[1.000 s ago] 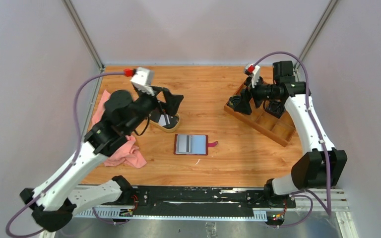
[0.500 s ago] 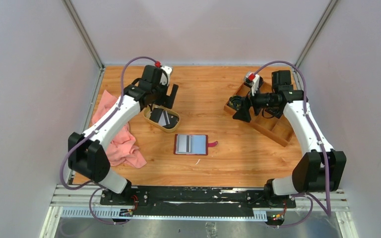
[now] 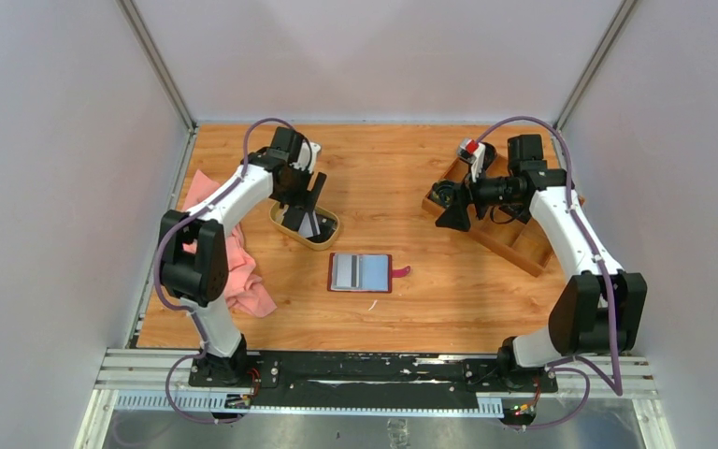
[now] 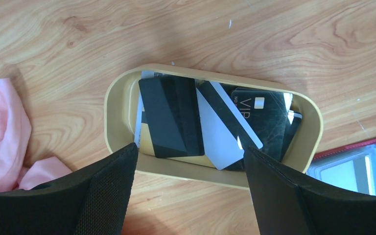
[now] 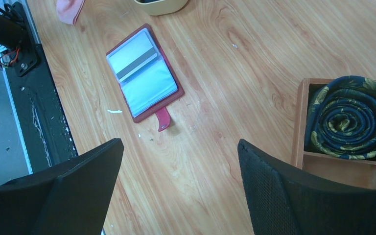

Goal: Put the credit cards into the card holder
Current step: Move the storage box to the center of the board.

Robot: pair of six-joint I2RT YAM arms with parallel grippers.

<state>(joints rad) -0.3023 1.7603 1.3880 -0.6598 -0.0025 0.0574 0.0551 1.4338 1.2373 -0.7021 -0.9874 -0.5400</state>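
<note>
Orange wood desk (image 3: pixel 411 168), pale grey walls (image 3: pixel 383 56). Black and white credit cards (image 4: pixel 186 125) piled in tan dish (image 4: pixel 120 98) toward far-left corner. Red card holder (image 3: pixel 361 272) lies open, centre. My left tool (image 4: pixel 190 149) and right tool (image 5: pixel 180 147) are released.

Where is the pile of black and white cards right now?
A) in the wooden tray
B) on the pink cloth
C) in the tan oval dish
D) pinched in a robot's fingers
C: the left wrist view shows the cards lying overlapped inside the tan oval dish, with the left gripper open over it and holding nothing.
</note>
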